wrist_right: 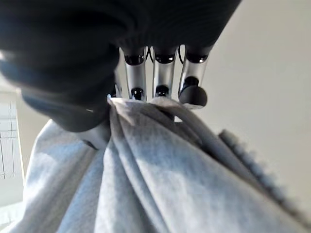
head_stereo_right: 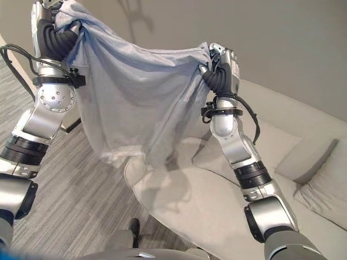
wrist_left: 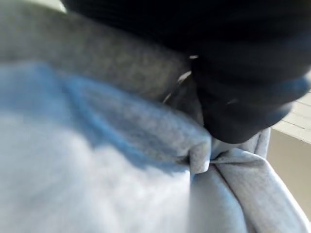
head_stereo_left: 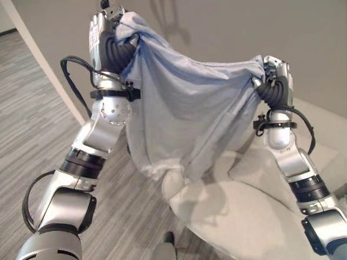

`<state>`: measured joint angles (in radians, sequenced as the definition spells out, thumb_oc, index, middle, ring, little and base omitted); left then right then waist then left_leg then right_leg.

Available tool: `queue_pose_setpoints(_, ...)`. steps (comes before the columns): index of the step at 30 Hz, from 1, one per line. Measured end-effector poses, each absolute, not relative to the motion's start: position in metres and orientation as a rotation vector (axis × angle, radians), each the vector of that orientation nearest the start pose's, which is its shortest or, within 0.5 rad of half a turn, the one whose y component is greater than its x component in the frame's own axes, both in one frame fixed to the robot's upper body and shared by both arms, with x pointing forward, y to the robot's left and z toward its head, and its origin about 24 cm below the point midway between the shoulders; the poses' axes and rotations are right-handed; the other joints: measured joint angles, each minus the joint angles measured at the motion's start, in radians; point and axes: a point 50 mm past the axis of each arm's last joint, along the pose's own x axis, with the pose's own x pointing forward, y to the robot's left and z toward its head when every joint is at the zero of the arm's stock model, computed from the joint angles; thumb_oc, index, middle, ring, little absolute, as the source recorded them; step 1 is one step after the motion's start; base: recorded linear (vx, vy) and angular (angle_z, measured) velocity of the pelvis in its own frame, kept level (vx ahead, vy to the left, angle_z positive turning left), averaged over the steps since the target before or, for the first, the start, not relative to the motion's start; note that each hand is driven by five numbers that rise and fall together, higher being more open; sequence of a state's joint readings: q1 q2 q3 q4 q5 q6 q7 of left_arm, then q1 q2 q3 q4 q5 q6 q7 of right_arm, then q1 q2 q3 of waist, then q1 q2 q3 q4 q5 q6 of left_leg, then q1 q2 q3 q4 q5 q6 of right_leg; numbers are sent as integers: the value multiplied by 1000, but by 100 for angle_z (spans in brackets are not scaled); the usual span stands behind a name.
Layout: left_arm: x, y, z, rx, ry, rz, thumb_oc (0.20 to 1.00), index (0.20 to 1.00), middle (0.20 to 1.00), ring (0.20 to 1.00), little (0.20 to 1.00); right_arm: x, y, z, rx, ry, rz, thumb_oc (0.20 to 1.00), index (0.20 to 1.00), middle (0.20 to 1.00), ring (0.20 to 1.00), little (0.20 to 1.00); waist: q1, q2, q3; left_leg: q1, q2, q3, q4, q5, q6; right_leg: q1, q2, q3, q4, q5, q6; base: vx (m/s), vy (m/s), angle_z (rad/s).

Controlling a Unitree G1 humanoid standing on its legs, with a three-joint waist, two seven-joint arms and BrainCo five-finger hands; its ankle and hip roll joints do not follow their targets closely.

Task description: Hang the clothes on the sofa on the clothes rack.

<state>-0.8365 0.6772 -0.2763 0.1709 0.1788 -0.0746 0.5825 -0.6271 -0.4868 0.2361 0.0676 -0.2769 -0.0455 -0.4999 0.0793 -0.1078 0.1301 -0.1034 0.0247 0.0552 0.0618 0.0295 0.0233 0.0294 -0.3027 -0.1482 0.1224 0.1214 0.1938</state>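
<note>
Left hand and right hand each clutch the pale blue garment, spread above the sofa

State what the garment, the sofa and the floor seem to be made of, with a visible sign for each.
Garment: soft, matte knit fabric, probably cotton; it folds and bunches.
Sofa: pale woven upholstery, matte, cushions dented.
Floor: grey striped covering, carpet or vinyl, unclear.

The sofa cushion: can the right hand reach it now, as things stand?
Probably not: the right hand is raised and shut on the grey-blue garment, which it holds spread with the left hand above the sofa cushion.
</note>
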Motion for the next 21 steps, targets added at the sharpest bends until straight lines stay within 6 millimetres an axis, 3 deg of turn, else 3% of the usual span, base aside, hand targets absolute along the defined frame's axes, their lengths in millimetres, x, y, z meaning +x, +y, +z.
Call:
queue_pose_setpoints(2,333,186,285,695,-921,410,200,200,200,200,200,328,-157,224,-664,-777,-267,200,200,200,200,200,13,2,1,38,11,2,-60,24,10,-39,86,0,20,-107,27,18,72,-5)
queue_pose_setpoints(3,333,188,285,698,-917,417,200,200,200,200,200,329,-155,226,-664,-780,-261,200,200,200,200,200,14,1,0,46,25,4,-77,38,-4,-52,115,2,21,-125,22,26,143,-10)
queue_pose_setpoints(4,333,192,279,711,-893,422,200,200,200,200,200,329,-154,225,-667,-788,-250,200,200,200,200,200,21,-13,-7,72,0,13,-114,51,-5,-78,219,-26,-39,-134,-2,41,108,16)
queue_pose_setpoints(5,334,193,269,710,-863,416,200,200,200,200,200,329,-155,223,-673,-782,-249,200,200,200,200,200,8,-12,-13,82,-13,5,-113,49,-9,-52,232,-35,-87,-112,-108,87,83,35)
queue_pose_setpoints(7,338,182,255,693,-821,379,200,200,200,200,200,327,-168,216,-695,-751,-276,200,200,200,200,200,-15,28,-23,72,-32,-53,-105,46,-13,-2,271,71,-150,-111,-108,81,-7,68)
queue_pose_setpoints(10,337,179,256,684,-826,373,200,200,200,200,200,329,-181,217,-771,-731,-295,200,200,200,200,200,-14,60,-23,74,-40,-65,-115,60,-16,36,272,66,-221,-63,-124,125,-66,27)
queue_pose_setpoints(14,337,179,258,685,-832,366,200,200,200,200,200,329,-183,219,-772,-736,-302,200,200,200,200,200,-49,66,-25,104,-36,-84,-130,60,-28,65,276,49,-223,-75,-110,73,-60,14)
queue_pose_setpoints(21,337,176,259,684,-834,352,200,200,200,200,200,329,-184,215,-775,-717,-288,200,200,200,200,200,-63,77,-16,69,-32,-94,-58,32,-73,67,274,42,-226,-82,-108,20,4,4)
